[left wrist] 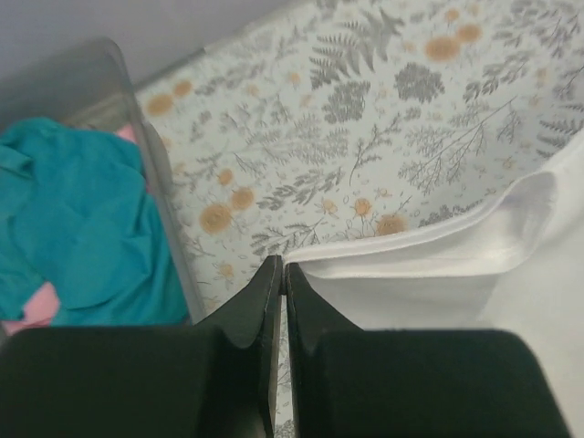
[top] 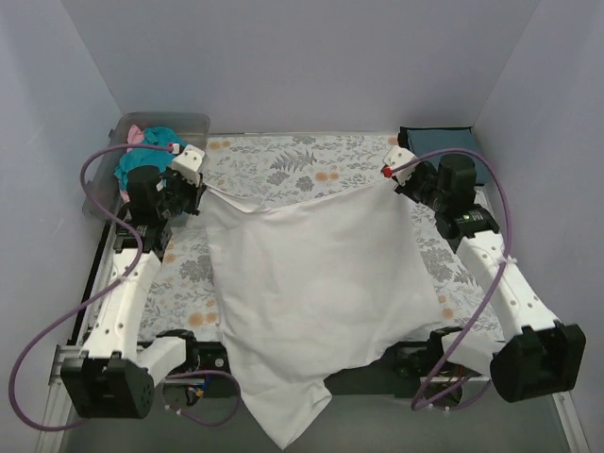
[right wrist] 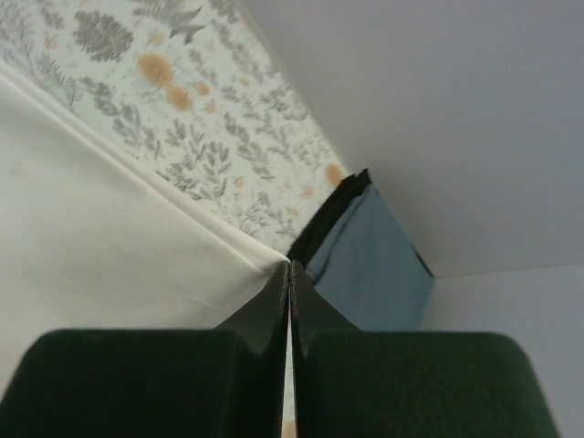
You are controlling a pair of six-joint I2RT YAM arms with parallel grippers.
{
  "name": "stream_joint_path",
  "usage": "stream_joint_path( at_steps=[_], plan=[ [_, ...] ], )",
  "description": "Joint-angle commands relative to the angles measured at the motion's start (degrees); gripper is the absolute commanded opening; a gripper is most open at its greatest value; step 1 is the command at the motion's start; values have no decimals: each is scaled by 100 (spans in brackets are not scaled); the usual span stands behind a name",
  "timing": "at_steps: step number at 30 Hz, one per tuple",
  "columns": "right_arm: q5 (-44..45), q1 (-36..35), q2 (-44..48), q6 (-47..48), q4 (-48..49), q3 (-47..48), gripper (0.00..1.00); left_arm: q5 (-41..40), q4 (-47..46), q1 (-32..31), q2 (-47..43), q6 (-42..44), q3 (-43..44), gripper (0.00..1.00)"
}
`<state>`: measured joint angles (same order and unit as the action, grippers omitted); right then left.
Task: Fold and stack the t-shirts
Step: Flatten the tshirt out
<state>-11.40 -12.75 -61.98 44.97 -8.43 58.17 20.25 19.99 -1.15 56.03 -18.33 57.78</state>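
A white t-shirt point(top: 311, 283) is stretched across the floral table cover, its lower part hanging over the near edge. My left gripper point(top: 196, 193) is shut on its far left corner point(left wrist: 365, 260). My right gripper point(top: 394, 177) is shut on its far right corner point(right wrist: 219, 260). Both corners are held up, with the far hem sagging between them. A dark slate-blue t-shirt point(top: 439, 142) lies folded at the far right corner and also shows in the right wrist view point(right wrist: 374, 265). Teal point(top: 151, 156) and pink point(top: 137, 134) t-shirts sit in a bin at the far left.
A clear plastic bin point(top: 184, 123) holds the teal and pink shirts beside my left gripper, and its wall shows in the left wrist view point(left wrist: 160, 173). The floral table cover point(top: 293, 160) shows beyond the white shirt. Pale walls close in the table on three sides.
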Motion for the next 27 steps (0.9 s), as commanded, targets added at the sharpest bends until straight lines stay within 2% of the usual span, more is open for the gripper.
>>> stream_joint_path(
  at_steps=[1, 4, 5, 8, 14, 22, 25, 27],
  plan=[
    [-266, 10, -776, 187, 1131, -157, 1, -37, -853, -78, 696, 136, -328, 0],
    [-188, 18, -1769, 231, 1386, 27, 1, -346, -1330, -324, 1864, 277, -206, 0],
    [-135, 10, -2018, 223, 1466, 97, 1, -477, -1400, -368, 2494, 286, -110, 0],
    [-64, 19, -2897, 240, 1519, 545, 1, -784, -1551, -492, 3734, 260, 495, 0],
    [217, 27, -4181, 485, 1519, 1423, 1, -1243, -1858, -509, 5337, 233, 1674, 0],
    [612, 80, -5175, 486, 1502, 2417, 1, -1796, -1964, -509, 6183, 321, 2641, 0],
    [718, 167, -5228, 355, 1502, 2541, 1, -1438, -1849, -579, 5973, 224, 2652, 0],
    [709, 212, -5158, 320, 1502, 2506, 1, -1559, -1963, -763, 5709, 381, 2345, 0]
  ],
)
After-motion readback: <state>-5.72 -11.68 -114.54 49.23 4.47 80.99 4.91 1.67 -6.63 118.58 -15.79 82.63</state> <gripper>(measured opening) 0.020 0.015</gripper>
